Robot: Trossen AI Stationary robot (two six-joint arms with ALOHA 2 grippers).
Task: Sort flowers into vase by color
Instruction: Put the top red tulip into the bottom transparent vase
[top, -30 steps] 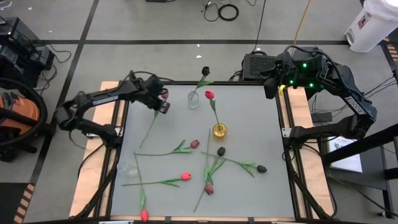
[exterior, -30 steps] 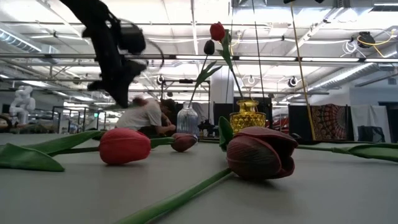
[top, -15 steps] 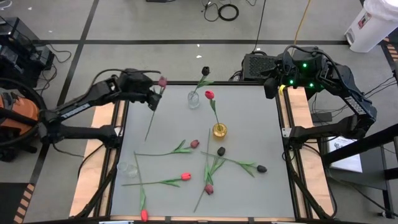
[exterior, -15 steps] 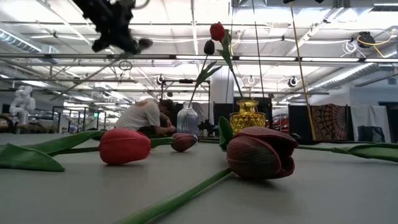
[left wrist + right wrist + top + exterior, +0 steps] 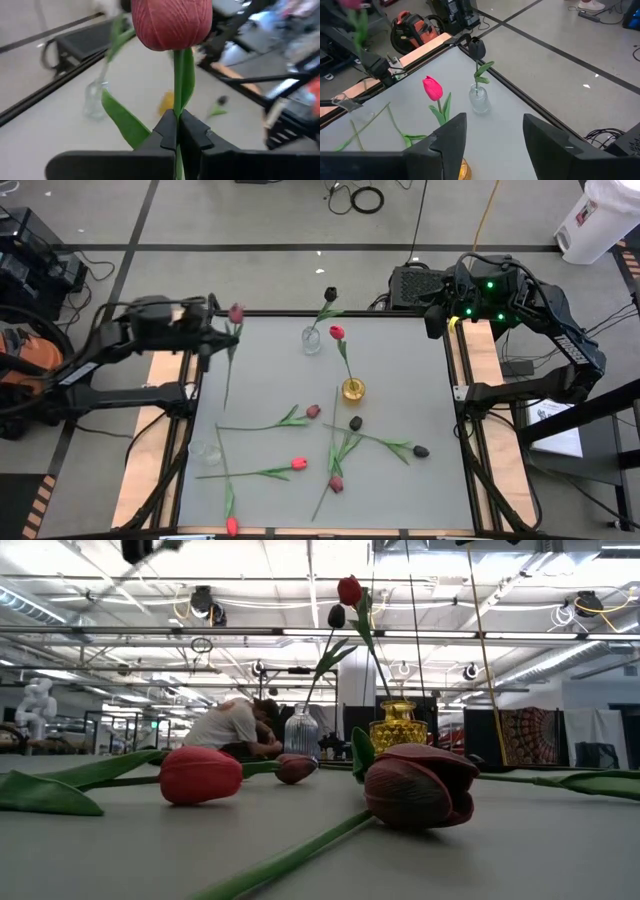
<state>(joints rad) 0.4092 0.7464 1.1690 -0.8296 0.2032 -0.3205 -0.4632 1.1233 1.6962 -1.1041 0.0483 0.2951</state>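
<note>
Left gripper [image 5: 177,131] clenched on a maroon tulip [image 5: 235,313]; right gripper [image 5: 490,135] released. Carry it upright toward six o'clock, stem-first into the empty clear vase [image 5: 311,339].

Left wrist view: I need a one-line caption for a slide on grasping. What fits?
Left gripper shut on a maroon tulip's stem, head upright above the fingers.

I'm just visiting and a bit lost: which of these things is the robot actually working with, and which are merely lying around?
Part of the job:
- maroon tulip, gripped in the left end effector
- tulips on the table
- clear vase
- yellow vase

Just lying about:
- cable coil
- vacuum cleaner
</note>
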